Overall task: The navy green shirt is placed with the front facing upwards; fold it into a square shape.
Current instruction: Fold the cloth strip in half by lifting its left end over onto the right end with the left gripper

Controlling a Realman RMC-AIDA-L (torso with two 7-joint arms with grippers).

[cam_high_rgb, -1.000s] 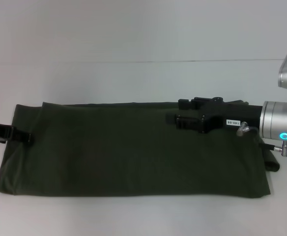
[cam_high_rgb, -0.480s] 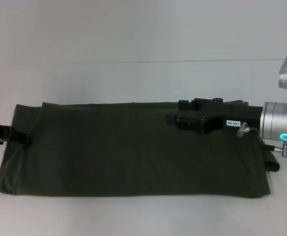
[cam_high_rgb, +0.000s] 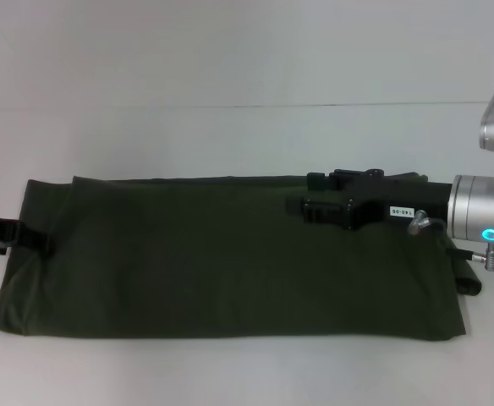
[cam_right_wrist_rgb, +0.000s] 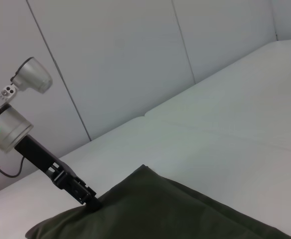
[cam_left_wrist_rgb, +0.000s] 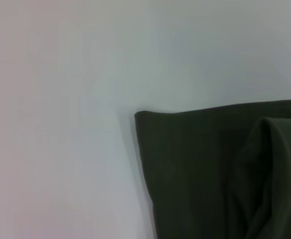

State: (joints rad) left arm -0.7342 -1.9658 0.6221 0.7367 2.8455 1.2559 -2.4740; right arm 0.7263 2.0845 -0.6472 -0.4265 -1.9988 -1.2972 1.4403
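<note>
Shirt: the navy green shirt [cam_high_rgb: 230,258] is laid flat on the white table [cam_high_rgb: 230,68], folded to a long horizontal band; no lettering is seen on the upper face.
Shirt edges: the far edge is doubled, w/ a 2nd layer showing near the far-left corner [cam_left_wrist_rgb: 145,119]; the near edge is straight.
Left gripper: the left gripper [cam_high_rgb: 42,241] is positioned at the shirt's left end, fingertips at the cloth edge [cam_right_wrist_rgb: 93,201]; jaw state can't be told.
Right gripper: the right gripper [cam_high_rgb: 310,193] is held over the shirt's far-right part, fingers pointing left; jaws are seen apart, nothing btwn them.
Containers: none are seen.
</note>
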